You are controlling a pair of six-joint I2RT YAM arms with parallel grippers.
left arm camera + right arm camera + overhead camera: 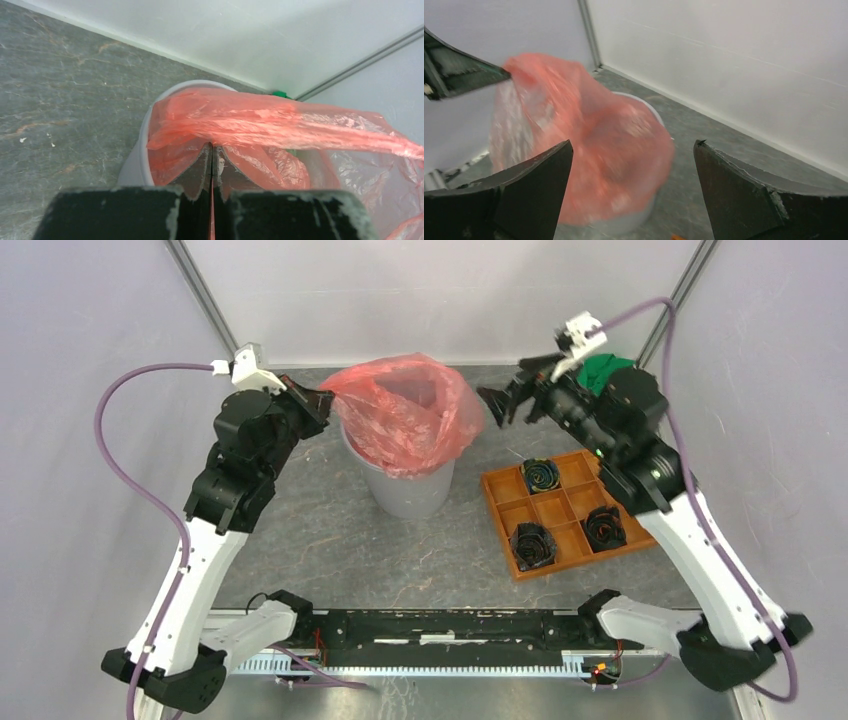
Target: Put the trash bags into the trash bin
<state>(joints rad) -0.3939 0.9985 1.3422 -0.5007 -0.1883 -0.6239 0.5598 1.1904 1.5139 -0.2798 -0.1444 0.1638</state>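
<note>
The red-pink trash bag (410, 410) billows over the mouth of the grey trash bin (408, 492) at the table's middle back, partly inside it and spilling over its right rim. My left gripper (322, 400) is shut on the bag's left edge above the bin's left rim; in the left wrist view the film (280, 122) stretches away from the closed fingertips (212, 148) over the bin (135, 160). My right gripper (497, 405) is open and empty just right of the bag; its wrist view shows the bag (594, 150) and bin (634, 220) beyond the spread fingers (631, 145).
An orange compartmented tray (562, 512) holding three dark rolled bundles lies right of the bin. A green cloth (607, 370) sits at the back right behind the right arm. The enclosure walls stand close behind the bin.
</note>
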